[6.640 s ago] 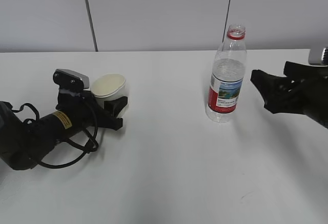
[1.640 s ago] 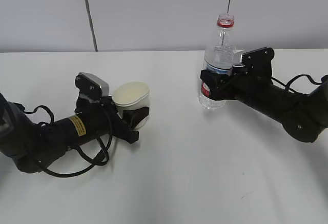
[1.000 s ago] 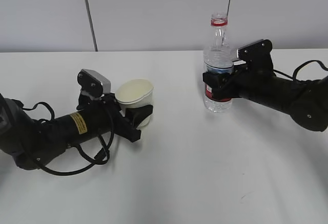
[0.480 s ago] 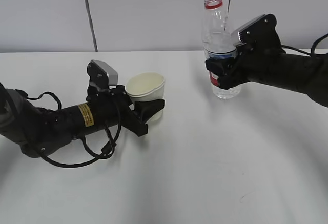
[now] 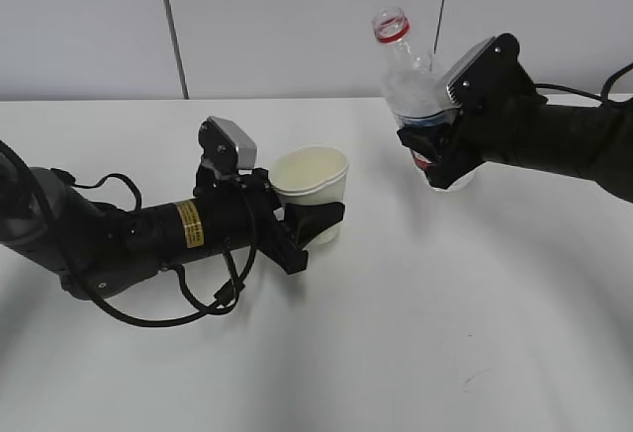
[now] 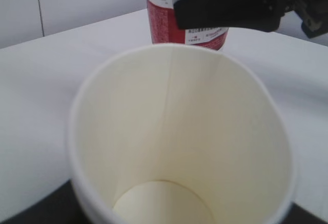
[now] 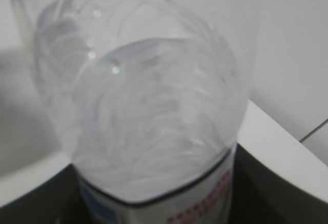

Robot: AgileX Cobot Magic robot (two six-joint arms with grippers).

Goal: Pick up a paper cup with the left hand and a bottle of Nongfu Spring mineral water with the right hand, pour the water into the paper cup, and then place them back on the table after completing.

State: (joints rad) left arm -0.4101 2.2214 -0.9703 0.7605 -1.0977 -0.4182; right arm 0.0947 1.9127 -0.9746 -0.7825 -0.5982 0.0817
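Held between the fingers of the left hand point(image 5: 315, 226), a black arm with a yellow sticker: a cream-white paper cup point(image 5: 311, 181), upright, open and dry inside, lifted just off the plain white table point(image 5: 396, 333) near its middle. Clamped around the labelled waist by the fingers of the right hand point(image 5: 435, 150), a black arm without sticker: a clear plastic bottle with red-and-white label and red neck ring point(image 5: 406, 81), uncapped, raised above the table toward the far edge, tilted with its mouth leaning toward the cup. Clear water point(image 7: 148, 111) inside, filling the shoulder. Bottle near the cup, apart.
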